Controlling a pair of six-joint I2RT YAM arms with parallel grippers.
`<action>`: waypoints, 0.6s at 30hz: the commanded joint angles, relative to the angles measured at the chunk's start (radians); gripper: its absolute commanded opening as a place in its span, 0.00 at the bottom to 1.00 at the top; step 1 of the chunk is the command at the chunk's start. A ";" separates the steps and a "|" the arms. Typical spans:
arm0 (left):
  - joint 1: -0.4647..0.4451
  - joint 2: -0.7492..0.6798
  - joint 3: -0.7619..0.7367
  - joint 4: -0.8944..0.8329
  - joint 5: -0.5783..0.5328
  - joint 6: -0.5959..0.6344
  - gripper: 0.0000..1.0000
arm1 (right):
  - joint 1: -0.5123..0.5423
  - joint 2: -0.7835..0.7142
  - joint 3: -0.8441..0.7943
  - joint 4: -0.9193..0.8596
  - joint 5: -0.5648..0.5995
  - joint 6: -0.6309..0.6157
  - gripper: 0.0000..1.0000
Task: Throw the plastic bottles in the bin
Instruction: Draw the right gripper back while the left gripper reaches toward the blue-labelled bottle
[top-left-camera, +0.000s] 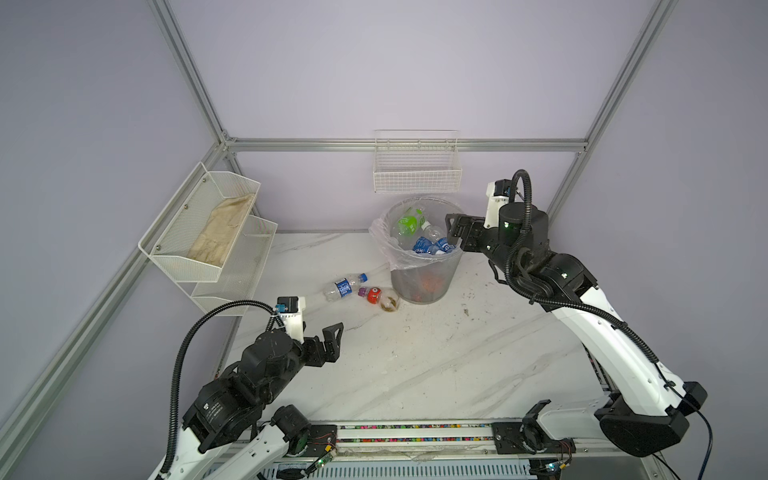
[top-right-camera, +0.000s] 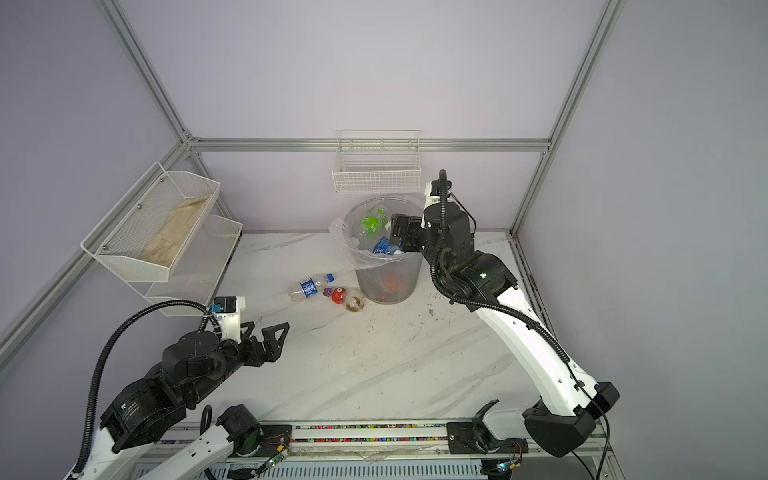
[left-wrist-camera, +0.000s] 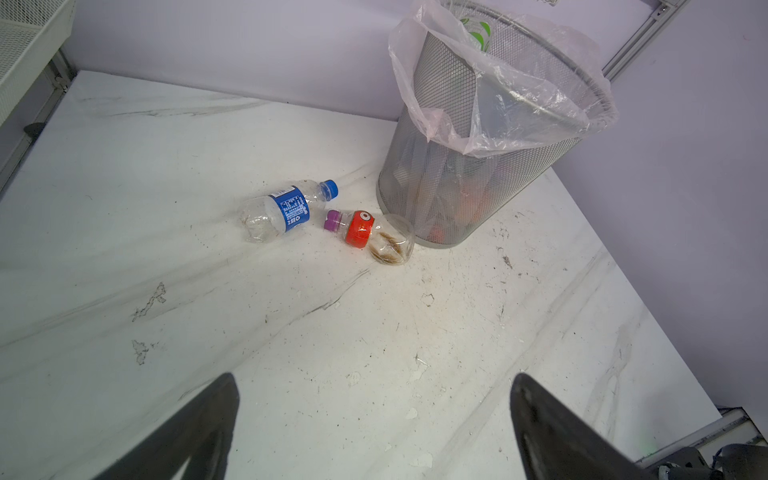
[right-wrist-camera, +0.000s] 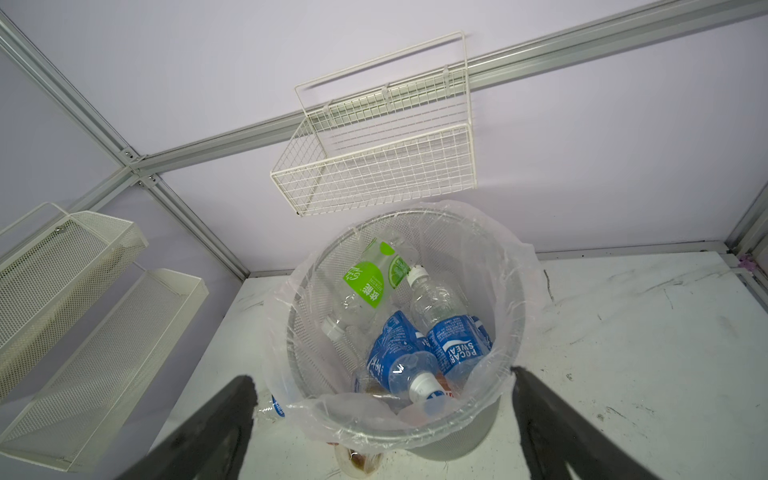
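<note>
plastic bottles (top-left-camera: 428, 245) lie in two places. several fill the bin (top-left-camera: 428, 286), which stands near the middle of the far edge of the tabletop (top-left-camera: 415, 365). two more lie on their sides on the tabletop just beside the bin's foot, toward the left edge. these are the blue-label bottle (left-wrist-camera: 286, 210) and the red-label bottle (left-wrist-camera: 361, 230), whose purple cap (left-wrist-camera: 331, 219) nearly meets the blue-label one's shoulder. we cannot tell whether its base touches the bin.

handling: we judge both to be empty, light and thin-walled. the blue-label bottle is already dented, so a hard squeeze would crush it. the smooth round bodies may roll or slip. we advise taking hold across the labelled middle, square to the long axis. the red-label bottle carries brown residue (left-wrist-camera: 388, 249) in its base.

writing: in the bin, one blue label (right-wrist-camera: 459, 353) reads "pocari swea", with the rest hidden. a green label (right-wrist-camera: 365, 282) bears chinese characters and a lime. the print on the tabletop bottles is too small to read.

left pincer (top-right-camera: 266, 330): jaws wide, empty, above the near-left part of the tabletop. right pincer (top-left-camera: 454, 230): jaws wide, empty, at the bin's rim.
</note>
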 joint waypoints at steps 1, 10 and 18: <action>0.002 0.007 0.017 0.031 0.012 -0.012 1.00 | -0.004 -0.052 -0.021 0.005 0.005 0.005 0.97; 0.003 0.222 0.099 0.006 0.038 0.064 1.00 | -0.004 -0.125 -0.121 0.005 -0.015 0.018 0.98; 0.125 0.479 0.210 0.075 0.143 0.214 1.00 | -0.004 -0.255 -0.252 0.008 -0.091 0.022 0.97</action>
